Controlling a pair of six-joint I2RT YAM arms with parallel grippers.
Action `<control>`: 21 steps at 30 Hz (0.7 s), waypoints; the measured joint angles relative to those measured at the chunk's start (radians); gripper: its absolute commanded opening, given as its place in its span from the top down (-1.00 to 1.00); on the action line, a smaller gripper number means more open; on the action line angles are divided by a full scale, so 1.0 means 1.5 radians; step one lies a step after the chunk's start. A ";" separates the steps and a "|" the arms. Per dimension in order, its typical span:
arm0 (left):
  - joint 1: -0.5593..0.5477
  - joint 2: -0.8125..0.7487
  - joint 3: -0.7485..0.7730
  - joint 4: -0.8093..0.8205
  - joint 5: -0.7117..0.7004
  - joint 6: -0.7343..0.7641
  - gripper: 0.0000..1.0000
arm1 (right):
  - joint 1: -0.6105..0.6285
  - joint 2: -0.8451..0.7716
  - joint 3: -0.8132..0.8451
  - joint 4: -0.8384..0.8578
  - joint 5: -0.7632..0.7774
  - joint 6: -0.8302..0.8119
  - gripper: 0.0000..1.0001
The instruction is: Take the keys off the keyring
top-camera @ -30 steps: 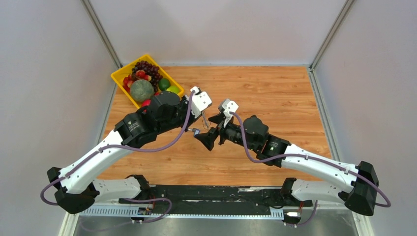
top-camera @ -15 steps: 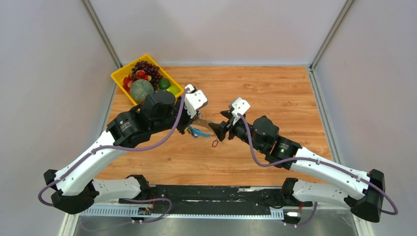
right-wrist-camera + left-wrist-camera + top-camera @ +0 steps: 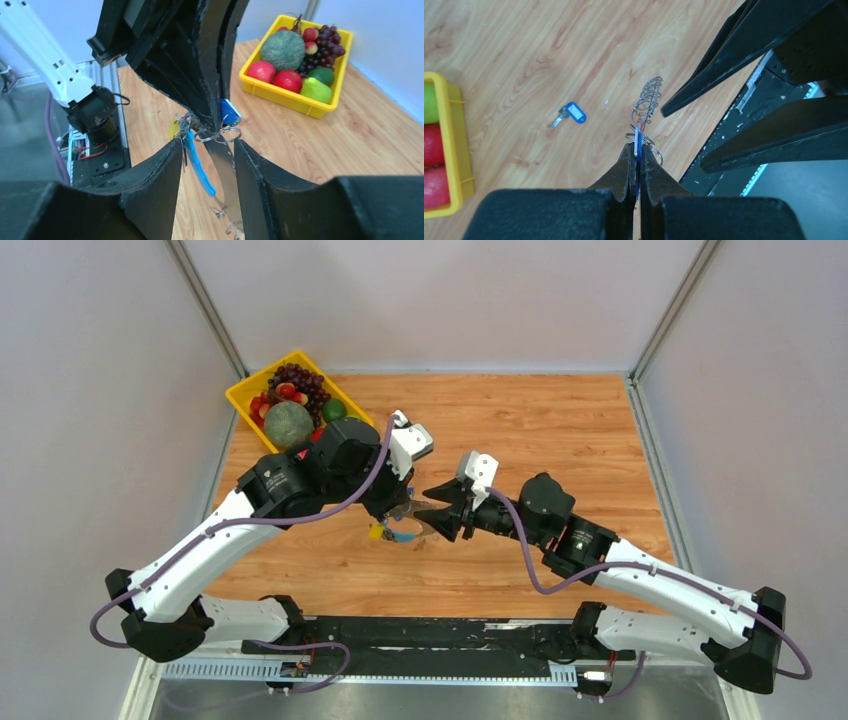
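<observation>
My left gripper (image 3: 403, 510) is shut edge-on on a blue flat piece at the top of the keyring (image 3: 400, 534), holding it off the table. In the right wrist view the light-blue band (image 3: 200, 170), silver rings (image 3: 218, 134) and a yellow key head (image 3: 174, 127) hang below the left fingers (image 3: 205, 75). My right gripper (image 3: 207, 143) stands partly open, one jaw on each side of the band and rings. The chain (image 3: 647, 97) dangles in the left wrist view. One blue-headed key (image 3: 574, 112) lies loose on the wood.
A yellow basket (image 3: 245, 400) of fruit stands at the back left of the wooden table (image 3: 560, 430), close behind the left arm. Grey walls close in on both sides. The black base rail (image 3: 430, 635) runs along the near edge.
The left gripper has moved toward the near edge. The right gripper's jaws have narrowed from wide open and now straddle the hanging keyring. A red key seen on the table earlier is now covered.
</observation>
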 measured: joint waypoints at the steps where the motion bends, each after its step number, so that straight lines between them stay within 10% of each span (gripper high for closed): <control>1: 0.000 0.002 0.005 -0.005 0.005 -0.007 1.00 | 0.000 0.005 0.000 0.000 -0.011 0.000 0.07; 21: 0.004 0.008 0.031 -0.027 0.065 -0.063 1.00 | -0.001 0.020 -0.002 0.015 -0.071 -0.011 0.18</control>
